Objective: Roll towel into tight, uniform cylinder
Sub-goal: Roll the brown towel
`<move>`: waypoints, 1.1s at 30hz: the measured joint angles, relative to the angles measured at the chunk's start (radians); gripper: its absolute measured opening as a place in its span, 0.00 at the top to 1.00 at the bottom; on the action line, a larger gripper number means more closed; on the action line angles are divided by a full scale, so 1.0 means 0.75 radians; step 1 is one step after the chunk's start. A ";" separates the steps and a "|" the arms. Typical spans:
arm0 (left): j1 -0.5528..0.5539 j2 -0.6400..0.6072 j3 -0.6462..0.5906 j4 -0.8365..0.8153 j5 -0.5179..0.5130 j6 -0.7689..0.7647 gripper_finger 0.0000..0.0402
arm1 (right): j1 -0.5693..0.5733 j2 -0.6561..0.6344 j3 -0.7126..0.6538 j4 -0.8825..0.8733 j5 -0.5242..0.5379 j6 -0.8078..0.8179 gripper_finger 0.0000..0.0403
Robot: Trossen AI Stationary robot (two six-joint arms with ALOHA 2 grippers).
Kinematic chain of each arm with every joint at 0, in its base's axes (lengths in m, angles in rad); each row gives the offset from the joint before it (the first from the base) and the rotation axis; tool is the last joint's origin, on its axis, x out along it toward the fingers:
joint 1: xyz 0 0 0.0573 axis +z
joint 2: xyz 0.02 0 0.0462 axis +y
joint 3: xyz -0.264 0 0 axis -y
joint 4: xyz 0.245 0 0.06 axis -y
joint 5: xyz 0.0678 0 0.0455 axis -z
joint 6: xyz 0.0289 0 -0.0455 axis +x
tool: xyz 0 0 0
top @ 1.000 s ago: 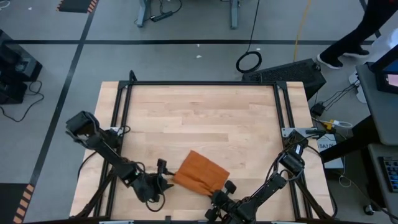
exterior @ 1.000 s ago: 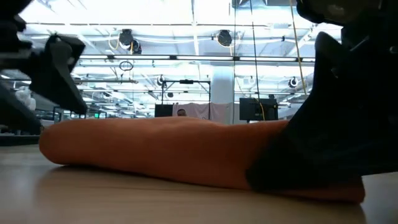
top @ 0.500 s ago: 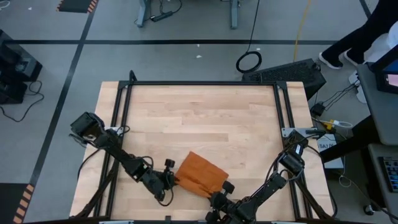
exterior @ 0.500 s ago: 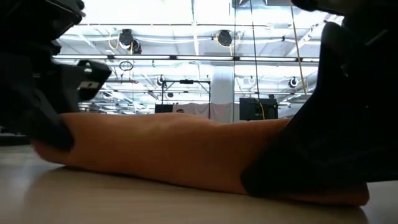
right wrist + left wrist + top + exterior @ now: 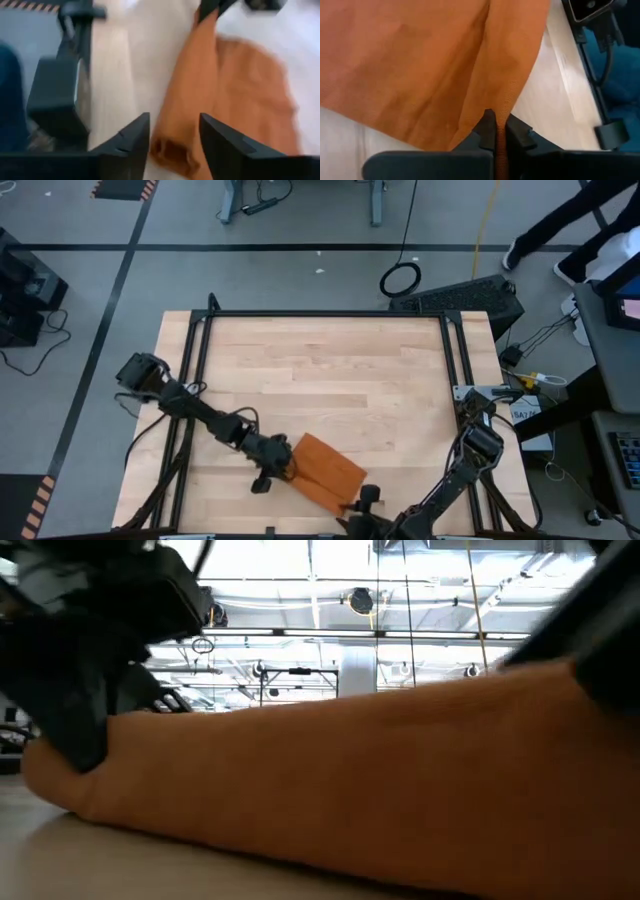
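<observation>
The towel [image 5: 325, 470], rust-orange and partly rolled, is lying near the front edge of the wooden table [image 5: 320, 370], angled so that its rolled edge is running along the front. Against the earlier high views, it is now sitting a little nearer that front edge and turned slightly.

The left gripper [image 5: 277, 471] has come in from beside the towel and is now pinching its left end: in the left wrist view the two dark fingers [image 5: 487, 131] are pressed together on a fold of orange cloth. A second ago those fingers were standing apart, clear of the fabric.

The right gripper [image 5: 368, 502] is doing the opposite. It was clamped over the towel's right end; now it is sitting at that end, by the table's front edge, with its fingers [image 5: 131, 136] spread, and the right wrist view is showing the open end of the roll lying between them, apparently untouched.

In the low view the roll [image 5: 330, 785] is filling most of the frame, loose and uneven in thickness. This is looking like a hand-over of the hold: the left end is secured while the right is regripping, so the roll is not yet tight or uniform.
</observation>
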 joint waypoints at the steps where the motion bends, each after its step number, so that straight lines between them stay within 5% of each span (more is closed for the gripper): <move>1: 0.023 0.000 0.000 0.000 0.036 -0.002 0.97 | 0.011 0.002 0.000 0.017 0.060 -0.007 0.59; 9: 0.165 0.000 0.000 0.001 0.145 -0.057 0.97 | 0.021 0.131 0.001 0.390 0.330 -0.271 0.53; 18: 0.186 0.000 0.000 0.003 0.167 -0.058 0.97 | -0.016 0.191 0.003 0.369 0.578 -0.250 0.55; 27: 0.186 0.000 0.000 0.004 0.166 -0.055 0.98 | -0.014 0.190 0.002 0.042 0.599 0.107 0.37; 33: 0.186 0.001 0.000 0.004 0.165 -0.046 0.95 | -0.034 0.196 0.003 0.015 0.484 0.228 0.38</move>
